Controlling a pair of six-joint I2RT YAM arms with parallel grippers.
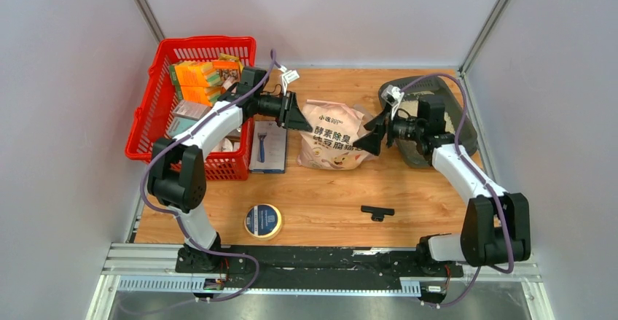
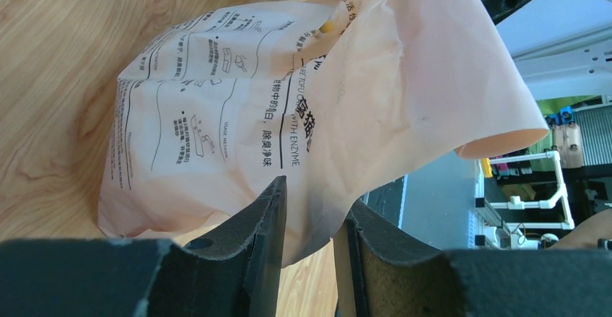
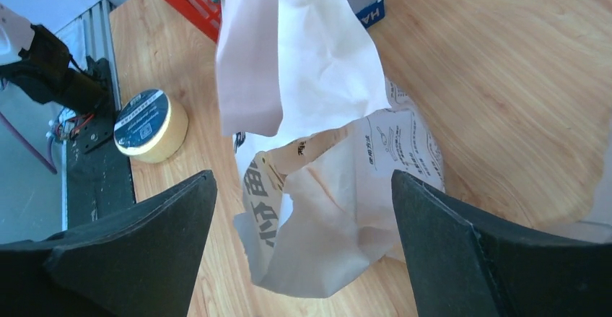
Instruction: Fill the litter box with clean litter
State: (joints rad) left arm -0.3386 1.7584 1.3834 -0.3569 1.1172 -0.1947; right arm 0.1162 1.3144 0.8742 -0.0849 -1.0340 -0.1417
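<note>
The pale pink litter bag lies in the middle of the table, its torn top crumpled and partly raised. My left gripper is at the bag's left edge. In the left wrist view the gripper is closing on a fold of the bag. My right gripper is wide open at the bag's right edge. In the right wrist view the bag's flap lies between the spread fingers of the gripper, untouched. The dark grey litter box sits at the back right, mostly hidden by the right arm. A pale patch shows inside it.
A red mesh basket with packages stands at the back left. A blue box lies between the basket and the bag. A tape roll and a small black T-shaped part lie near the front.
</note>
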